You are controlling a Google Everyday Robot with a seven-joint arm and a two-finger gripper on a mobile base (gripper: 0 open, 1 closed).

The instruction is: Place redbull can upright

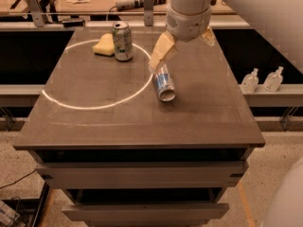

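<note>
the slim blue and silver redbull can (164, 83) lies on its side on the dark grey-brown table top (203, 119), at the right edge of the thin white circle (94, 108) marked on it, one silver end facing the front. the robot's tan gripper (160, 60) hangs below the white arm (189, 13), right at the can's far end and seemingly touching it; the gripper is wide open. further back, a wider white-and-green can (122, 41) stands upright against a yellow sponge (104, 45).
</note>
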